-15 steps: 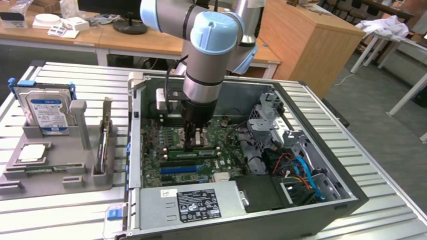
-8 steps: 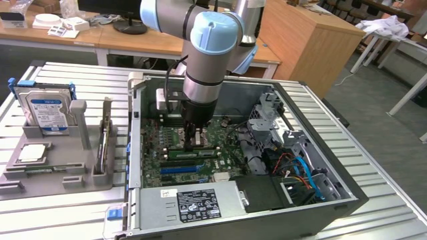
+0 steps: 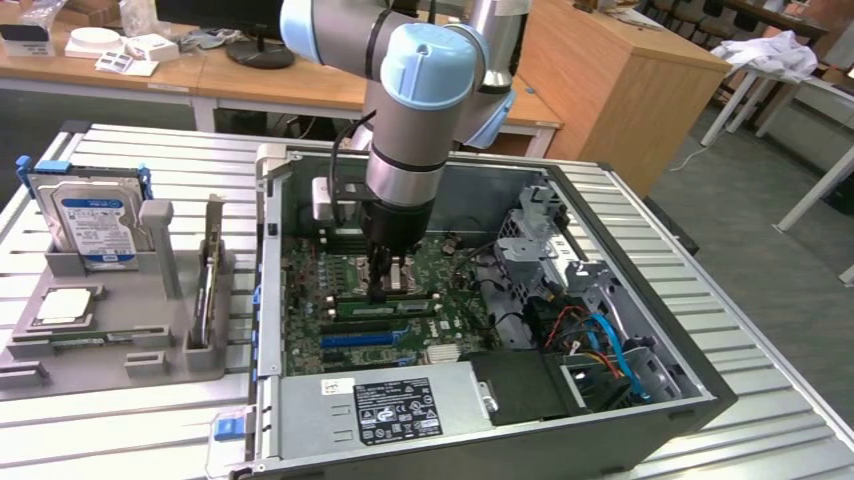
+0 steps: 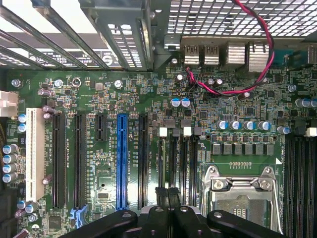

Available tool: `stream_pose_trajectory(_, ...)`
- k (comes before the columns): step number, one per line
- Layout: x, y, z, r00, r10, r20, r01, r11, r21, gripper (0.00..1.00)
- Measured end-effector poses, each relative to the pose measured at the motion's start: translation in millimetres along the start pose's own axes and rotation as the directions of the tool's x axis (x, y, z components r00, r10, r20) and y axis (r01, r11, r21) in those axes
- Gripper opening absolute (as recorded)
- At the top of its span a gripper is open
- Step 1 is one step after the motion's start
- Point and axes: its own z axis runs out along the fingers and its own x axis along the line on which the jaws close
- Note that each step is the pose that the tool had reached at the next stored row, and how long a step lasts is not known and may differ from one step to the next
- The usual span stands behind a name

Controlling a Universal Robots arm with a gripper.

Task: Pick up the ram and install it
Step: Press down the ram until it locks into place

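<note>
Arm (image 3: 424, 70) is reaching straight down into the open PC case (image 3: 534, 445) at frame centre in the exterior view. The end effector (image 3: 388, 290) is sitting closed, fingertips down at the memory slots beside the CPU socket (image 3: 363, 266). In the wrist view the closed end effector (image 4: 168, 198) is hanging right over those dark slots, next to the socket (image 4: 242, 191).

The ram (image 3: 350, 308) is showing as a long green strip lying along the slots just under the tips, a bit below frame centre. Can't tell if the tips are pinching it or only bearing on its top edge. My guess: the vertical approach is keeping the stick square to the slot so it's going in evenly.

Around it:
- The motherboard (image 4: 124, 84) is carrying a blue slot (image 4: 122, 158) and a white slot (image 4: 33, 153). Both are apart from the tips.
- A red/black wire (image 4: 257, 49) is looping near the rear ports, not in the way.
- Blue cables (image 3: 607, 340) are crowding the case's lower right, and the power supply is lying along its lower left.
- At frame left, a grey holder (image 3: 107, 310) on the counter (image 3: 134, 420) is carrying a hard drive (image 3: 91, 215), a processor chip (image 3: 64, 305) and a thin board on edge (image 3: 211, 270), well apart from the work.
</note>
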Motion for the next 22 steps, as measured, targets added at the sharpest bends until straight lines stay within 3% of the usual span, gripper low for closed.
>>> stream_pose_trajectory(22,0.0,0.0,0.6,1.0000,0.000,-0.0002,0.000,1.0000,-0.0001,0.11)
